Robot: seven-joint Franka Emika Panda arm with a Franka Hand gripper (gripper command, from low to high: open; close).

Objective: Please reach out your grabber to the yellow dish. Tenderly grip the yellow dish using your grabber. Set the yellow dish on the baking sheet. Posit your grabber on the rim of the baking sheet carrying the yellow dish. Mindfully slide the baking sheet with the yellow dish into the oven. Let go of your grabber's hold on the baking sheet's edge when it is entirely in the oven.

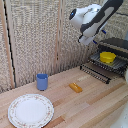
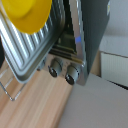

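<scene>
White patterned plate (image 1: 30, 110) is sitting closest to the exterior camera, on the wooden table (image 1: 95, 107), far from my tool and well below it. Behind the plate, a blue cup (image 1: 42, 81) is standing upright, and a flat orange-yellow oblong piece (image 1: 75, 87) is lying on the wood between the cup and the oven. My tool (image 1: 86, 39) is hanging in the air above the table, just beside the oven (image 1: 118, 46) and a little higher than the baking sheet (image 1: 102, 66). Its fingers are wide apart, though they are not showing in the wrist view. The yellow dish (image 1: 107, 57) is resting on the baking sheet, below my tool and slightly beyond it. In the wrist view, the dish is sitting on the ribbed bars of the sheet, with two round knobs (image 2: 63, 70) on the oven's front panel showing beneath the sheet's edge.
</scene>
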